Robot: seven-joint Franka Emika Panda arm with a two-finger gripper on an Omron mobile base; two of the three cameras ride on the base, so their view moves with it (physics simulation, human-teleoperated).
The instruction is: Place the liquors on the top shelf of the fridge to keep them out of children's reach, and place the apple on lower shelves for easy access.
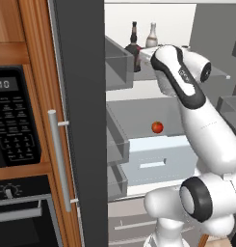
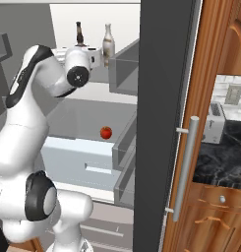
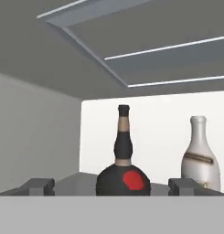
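In the hand view the two small dark fingertips (image 3: 39, 186) of the gripper (image 3: 111, 187) rise at lower left and lower right of the frame, spread wide apart and gripping nothing. Between them, low in the middle of the frame, stands the dark round-bodied bottle (image 3: 123, 171) with a thin black neck, a tan band under its cap and a round red label on which no writing can be read. To its right stands the pale whitish bottle (image 3: 200, 161) with a slim neck and a tan label band; its lettering is too small to read. Both are upright, near each other without touching, before a white back wall.

In the left base view the two bottles stand at upper centre on the uppermost flat grey shelf board (image 1: 216, 72) of the tall dark grey fridge (image 1: 81, 96), the pale one partly behind the white arm. Mid-frame, the small red-orange apple (image 1: 157, 127) rests on a lower grey shelf (image 1: 134, 118), just above the light blue-white drawer (image 1: 158, 161). At the left edge a black microwave panel (image 1: 11, 120) shows pale digits, only partly legible.
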